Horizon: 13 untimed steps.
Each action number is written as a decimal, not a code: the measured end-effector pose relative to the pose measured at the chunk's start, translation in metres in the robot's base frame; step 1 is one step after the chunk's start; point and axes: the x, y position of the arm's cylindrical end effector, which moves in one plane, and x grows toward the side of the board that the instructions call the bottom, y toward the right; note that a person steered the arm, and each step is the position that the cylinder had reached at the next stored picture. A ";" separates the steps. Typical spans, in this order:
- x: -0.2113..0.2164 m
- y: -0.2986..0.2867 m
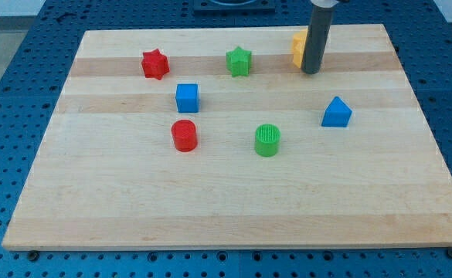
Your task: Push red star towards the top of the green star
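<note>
The red star [155, 64] lies near the view's top left of the wooden board [233, 201]. The green star [239, 61] lies to its right, at about the same height. My tip [310, 72] rests on the board at the view's top right, well right of the green star and far from the red star. It stands just in front of a yellow block [297, 49], whose shape is partly hidden by the rod.
A blue cube [187, 97] sits below and between the two stars. A red cylinder [185, 135] and a green cylinder [267, 140] lie mid-board. A blue triangular block [336, 113] lies below my tip.
</note>
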 end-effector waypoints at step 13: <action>-0.052 -0.299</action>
